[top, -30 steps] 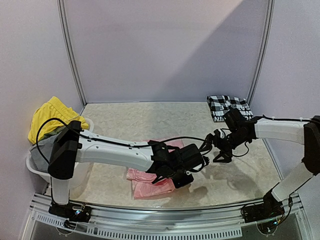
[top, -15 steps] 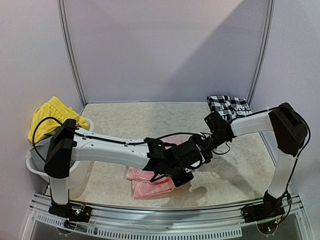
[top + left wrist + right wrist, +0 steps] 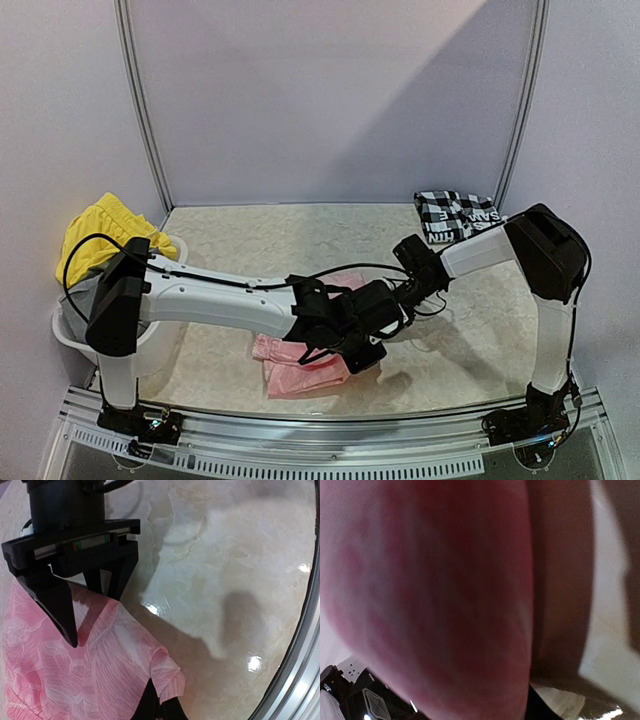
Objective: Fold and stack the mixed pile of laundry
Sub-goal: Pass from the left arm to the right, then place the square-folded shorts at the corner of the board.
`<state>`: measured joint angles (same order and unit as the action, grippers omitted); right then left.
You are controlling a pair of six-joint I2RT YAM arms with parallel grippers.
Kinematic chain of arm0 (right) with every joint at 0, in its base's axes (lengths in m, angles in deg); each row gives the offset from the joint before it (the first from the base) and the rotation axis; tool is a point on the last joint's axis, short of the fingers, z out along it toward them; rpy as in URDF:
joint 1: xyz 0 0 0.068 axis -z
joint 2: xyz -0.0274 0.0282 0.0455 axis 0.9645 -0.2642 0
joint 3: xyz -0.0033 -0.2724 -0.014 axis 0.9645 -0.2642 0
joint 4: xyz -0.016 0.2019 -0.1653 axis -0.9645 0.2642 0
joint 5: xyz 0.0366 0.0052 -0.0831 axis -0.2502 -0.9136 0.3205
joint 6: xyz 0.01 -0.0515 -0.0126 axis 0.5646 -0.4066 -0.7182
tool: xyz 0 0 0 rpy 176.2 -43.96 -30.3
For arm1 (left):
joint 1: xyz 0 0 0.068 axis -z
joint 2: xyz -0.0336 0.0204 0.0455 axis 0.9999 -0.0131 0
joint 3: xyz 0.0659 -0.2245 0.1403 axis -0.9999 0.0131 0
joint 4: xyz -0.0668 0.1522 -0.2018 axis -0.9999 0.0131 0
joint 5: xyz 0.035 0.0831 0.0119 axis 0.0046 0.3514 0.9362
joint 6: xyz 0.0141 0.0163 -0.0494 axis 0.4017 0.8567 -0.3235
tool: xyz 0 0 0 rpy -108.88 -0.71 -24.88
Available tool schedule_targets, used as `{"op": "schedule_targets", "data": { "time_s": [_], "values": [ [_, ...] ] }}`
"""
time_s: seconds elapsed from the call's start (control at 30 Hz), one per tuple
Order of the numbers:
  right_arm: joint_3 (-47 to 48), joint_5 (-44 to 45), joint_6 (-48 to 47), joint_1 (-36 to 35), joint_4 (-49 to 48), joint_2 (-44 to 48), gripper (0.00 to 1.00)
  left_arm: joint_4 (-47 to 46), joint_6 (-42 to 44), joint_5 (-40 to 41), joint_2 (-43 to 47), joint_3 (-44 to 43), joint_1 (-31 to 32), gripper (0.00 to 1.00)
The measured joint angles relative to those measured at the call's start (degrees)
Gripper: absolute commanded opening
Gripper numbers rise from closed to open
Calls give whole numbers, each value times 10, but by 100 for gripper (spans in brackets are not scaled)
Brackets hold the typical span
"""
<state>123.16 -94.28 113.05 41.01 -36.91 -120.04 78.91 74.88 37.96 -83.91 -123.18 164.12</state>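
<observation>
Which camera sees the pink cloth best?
The left wrist view: the pink cloth lies sharp and big there. From the top, the left arm covers part of it. The right wrist shows only a pinkish blur.

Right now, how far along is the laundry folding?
Done: the checked shirt lies folded at the far right corner. In hand: the pink piece, left gripper jaws shut on its corner, right gripper jaws open over its edge. Left: the yellow one and grey one in the basket.
</observation>
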Motion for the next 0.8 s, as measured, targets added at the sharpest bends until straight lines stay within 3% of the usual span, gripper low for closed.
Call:
{"op": "schedule_targets", "data": {
  "time_s": [0.2, 0.23, 0.33, 0.43, 0.47, 0.5, 0.63, 0.8],
  "values": [
    [2, -18, 16, -4, -53, -28, 14, -10, -7, -9, 1, 10, 0, 5],
    [5, -20, 19, -4, -58, -32, 10, -11, -9, -11, 1, 12, 0, 12],
    [27, -21, 25, -4, -63, -43, 1, -13, -17, -24, 1, 17, 0, 46],
    [50, -19, 26, -1, -66, -46, 0, -1, -31, -43, 1, 9, 0, 66],
    [60, -16, 24, 1, -59, -49, 0, 4, -39, -48, 1, 4, 0, 86],
    [68, -14, 21, 4, -54, -50, 0, 7, -45, -50, 1, 1, 0, 98],
    [116, 7, -8, 21, 2, -66, 0, 12, -70, -36, 13, 14, 0, 100],
    [187, 43, -65, 49, 96, -82, 0, 35, -104, 23, 89, 69, 0, 100]
  ]
}}
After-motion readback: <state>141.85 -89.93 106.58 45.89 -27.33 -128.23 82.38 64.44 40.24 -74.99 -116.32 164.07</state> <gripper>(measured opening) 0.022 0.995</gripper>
